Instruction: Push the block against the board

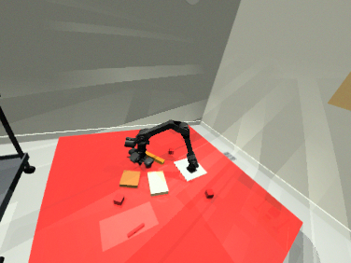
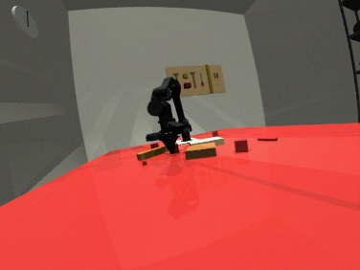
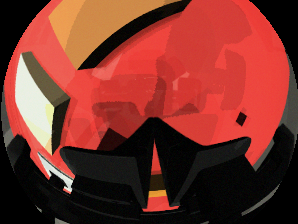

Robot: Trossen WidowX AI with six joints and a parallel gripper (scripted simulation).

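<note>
My gripper (image 1: 143,160) (image 2: 171,147) (image 3: 153,121) is shut on nothing and sits low at the red table top. It is right beside a long side of the narrow yellow-orange board (image 1: 157,158) (image 2: 151,153); a sliver of the board (image 3: 157,193) shows behind the fingertips in the wrist view. The orange square block (image 1: 130,178) (image 2: 200,150) (image 3: 113,10) lies flat a short way in front of the gripper, apart from the board. A cream rectangular block (image 1: 158,182) (image 2: 211,141) (image 3: 33,103) lies beside the orange block with a gap between them.
The arm's base stands on a white plate (image 1: 198,173). Small dark red cubes (image 1: 119,200) (image 1: 209,193) (image 1: 171,151) (image 2: 240,146) and a flat red bar (image 1: 135,229) (image 2: 267,139) lie around. A black cart (image 1: 9,159) stands at the left edge.
</note>
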